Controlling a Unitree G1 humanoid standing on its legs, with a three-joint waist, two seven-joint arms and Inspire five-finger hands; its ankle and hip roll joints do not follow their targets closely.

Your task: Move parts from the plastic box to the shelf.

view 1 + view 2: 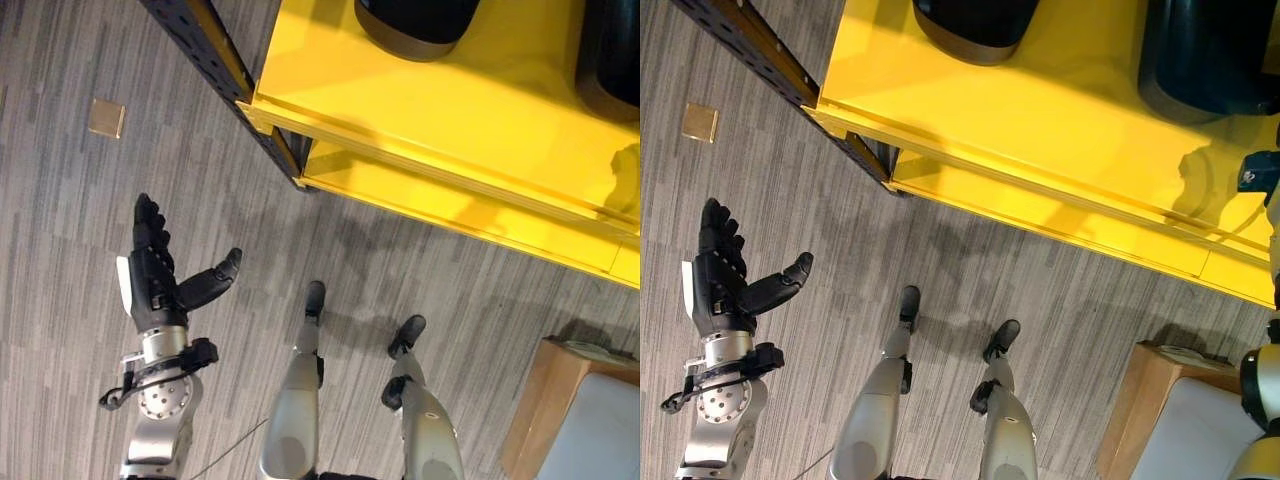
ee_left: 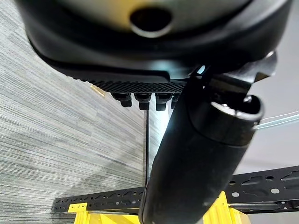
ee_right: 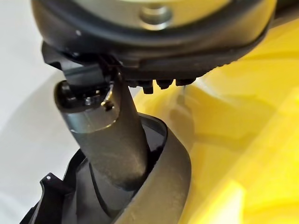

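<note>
Two parts sit on the yellow shelf (image 1: 480,110), well apart: one part (image 1: 415,25) near its left end, the second part (image 1: 1210,60) toward the right. Both are dark, rounded, glossy shells; the left one has a dull tan-grey band round its lower edge. Both are cut off by the top of the head views. The shelf has two stepped yellow levels, and a black perforated post (image 1: 200,40) runs up at its left corner. In the right wrist view a dark shell with a thick grey-brown rim (image 3: 163,182) lies on the yellow surface, close under the right hand (image 3: 117,140). The thumb reaches down into the shell's hollow and lies against its inner wall; the fingers (image 3: 163,84) show as short tips past the palm, above the rim. Cannot tell whether that hand grips the shell or merely touches it; the shell is the right one of the two parts. The left hand (image 1: 155,275) hangs low on the left over the grey carpet (image 1: 80,220), well apart from the shelf, fingers straight, thumb spread wide, holding nothing. One box (image 1: 560,400), tan-sided with a pale inside, stands on the floor at lower right, below the shelf's front edge. One small tan square (image 1: 106,118) lies on the carpet at upper left.
</note>
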